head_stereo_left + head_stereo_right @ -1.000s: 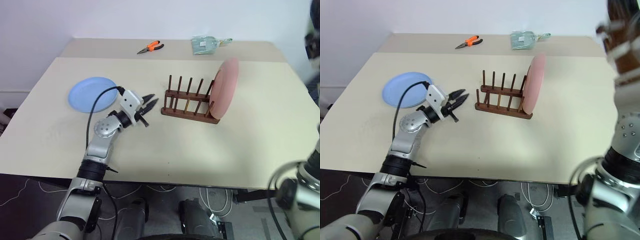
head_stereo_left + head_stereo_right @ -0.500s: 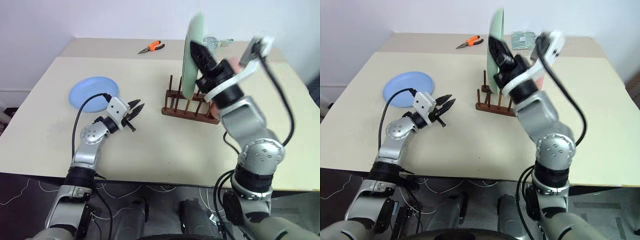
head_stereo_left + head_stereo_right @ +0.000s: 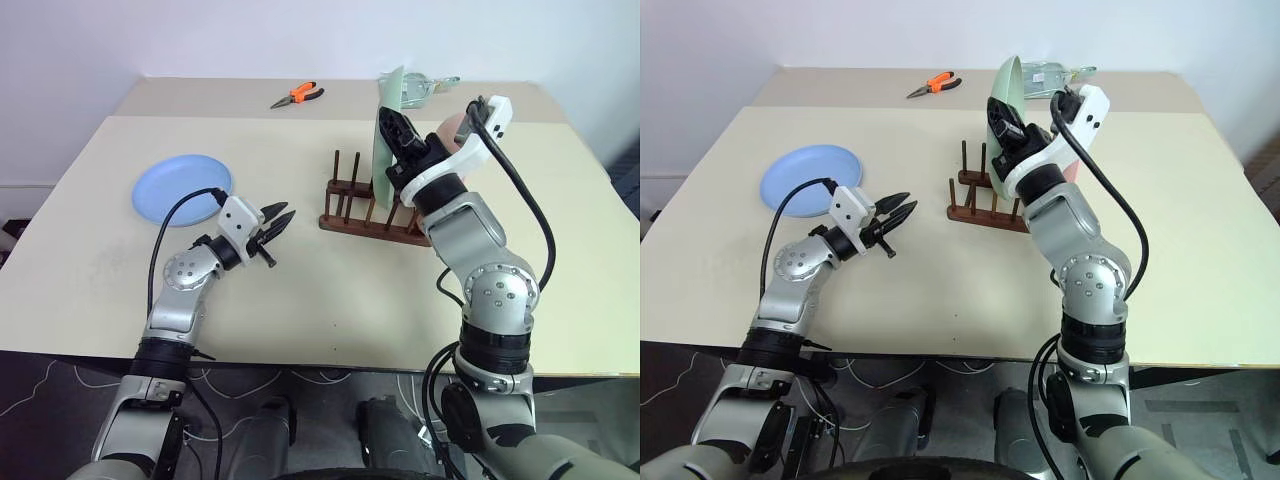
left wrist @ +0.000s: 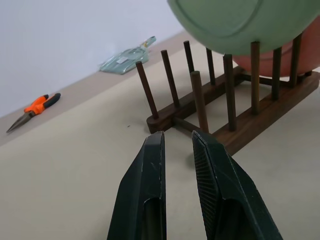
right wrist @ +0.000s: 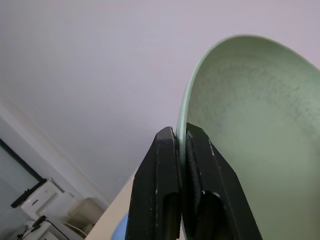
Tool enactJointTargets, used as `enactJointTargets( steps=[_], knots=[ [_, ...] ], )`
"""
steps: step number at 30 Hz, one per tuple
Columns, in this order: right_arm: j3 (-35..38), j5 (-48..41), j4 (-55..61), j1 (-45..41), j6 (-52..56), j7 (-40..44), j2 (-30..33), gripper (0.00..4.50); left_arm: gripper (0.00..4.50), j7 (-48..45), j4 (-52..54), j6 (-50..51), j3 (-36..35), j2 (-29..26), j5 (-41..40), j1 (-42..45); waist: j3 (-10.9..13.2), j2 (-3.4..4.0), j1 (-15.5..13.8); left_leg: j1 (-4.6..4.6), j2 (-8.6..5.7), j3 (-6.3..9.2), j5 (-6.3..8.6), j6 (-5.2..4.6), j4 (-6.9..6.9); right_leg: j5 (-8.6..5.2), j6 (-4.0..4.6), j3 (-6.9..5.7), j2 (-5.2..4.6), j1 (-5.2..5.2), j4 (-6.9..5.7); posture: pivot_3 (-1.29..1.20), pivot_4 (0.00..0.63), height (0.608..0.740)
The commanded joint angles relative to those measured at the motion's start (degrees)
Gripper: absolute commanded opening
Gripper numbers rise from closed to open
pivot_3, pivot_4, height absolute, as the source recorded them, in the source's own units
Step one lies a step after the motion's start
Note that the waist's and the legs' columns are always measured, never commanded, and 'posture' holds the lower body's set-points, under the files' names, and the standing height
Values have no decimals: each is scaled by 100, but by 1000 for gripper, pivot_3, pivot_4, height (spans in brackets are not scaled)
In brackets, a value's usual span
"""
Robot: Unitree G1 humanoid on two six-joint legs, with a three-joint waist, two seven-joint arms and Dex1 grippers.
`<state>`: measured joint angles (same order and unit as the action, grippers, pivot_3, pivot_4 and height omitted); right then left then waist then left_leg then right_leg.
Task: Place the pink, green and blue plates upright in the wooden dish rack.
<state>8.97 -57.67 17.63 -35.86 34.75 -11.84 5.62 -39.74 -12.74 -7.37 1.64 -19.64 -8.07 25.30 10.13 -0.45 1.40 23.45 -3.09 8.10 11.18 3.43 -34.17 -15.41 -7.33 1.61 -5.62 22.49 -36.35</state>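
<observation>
Right gripper (image 5: 181,145) clamped on green plate (image 5: 250,130) rim: stiff, light, likely slick; best gripped at edge, above wooden dish rack (image 3: 375,205). Left gripper (image 4: 177,150) slightly apart, empty.

The right gripper (image 3: 397,130) and its arm cover most of the pink plate (image 3: 452,127) and the right end of the wooden dish rack (image 3: 345,205). The green plate (image 4: 235,20) is cut off in both wrist views.
</observation>
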Motion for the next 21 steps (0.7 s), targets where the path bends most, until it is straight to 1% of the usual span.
enactJointTargets(
  steps=[1,6,7,10,12,13,14,15,16,19,21],
  knots=[
    [163,-85,-118,-235,54,97,23,1036,835,-35,185,13,63,-18,-6,32,0,0,-2,0,0,0,0,0,0,0,0,0,0,0,0,0,150,740],
    [171,430,-330,-511,15,161,281,3578,835,-131,266,252,53,-60,-126,-46,0,1,-4,0,0,-1,0,0,0,0,0,0,0,1,0,0,150,740],
    [152,587,-367,-558,10,173,365,4031,835,-166,293,366,38,-62,-189,-61,0,1,-6,0,0,-1,0,0,0,0,0,1,0,0,0,0,150,740],
    [-48,1368,-422,-762,-59,522,1004,4098,1691,-212,400,757,-90,-73,-431,-108,1,1,-9,1,0,-2,0,0,0,0,0,0,0,1,1,0,150,740],
    [-100,1708,-455,-880,-117,725,1315,4098,2660,-170,440,902,-158,-108,-496,-121,1,2,-18,1,-1,-3,0,0,0,0,0,1,0,1,2,0,150,740],
    [-99,1862,-477,-933,-155,826,1451,4098,3332,-130,458,962,-216,-132,-525,-129,1,2,-21,1,-1,-3,0,0,1,0,0,1,0,1,3,0,150,740],
    [-122,2020,-494,-975,-197,962,1593,4098,3759,-65,470,1010,-288,-147,-548,-134,1,2,-15,1,0,-3,0,0,2,0,0,1,0,2,3,0,150,740],
    [-221,2278,-499,-1016,-275,1150,1803,4299,4271,81,467,1123,-432,-147,-606,-124,1,2,-14,1,0,-3,0,0,3,0,0,1,0,3,3,0,150,740],
    [-311,2471,-502,-1043,-325,1334,1963,4500,4449,205,466,1196,-553,-152,-651,-118,1,2,-12,1,0,-4,0,0,3,0,0,1,0,3,3,0,150,740],
    [-605,3138,-420,-1116,-681,1863,2418,4500,4449,942,337,1381,-906,-185,-458,-40,1,2,-6,1,1,-4,0,0,3,-1,0,0,0,3,3,0,150,740],
    [-1311,3975,-69,-1112,-1196,2586,2971,4500,4449,1753,231,1486,-1217,-191,-212,30,2,2,-7,1,1,-5,0,0,2,-1,-1,1,0,5,3,0,150,740]
  ],
)
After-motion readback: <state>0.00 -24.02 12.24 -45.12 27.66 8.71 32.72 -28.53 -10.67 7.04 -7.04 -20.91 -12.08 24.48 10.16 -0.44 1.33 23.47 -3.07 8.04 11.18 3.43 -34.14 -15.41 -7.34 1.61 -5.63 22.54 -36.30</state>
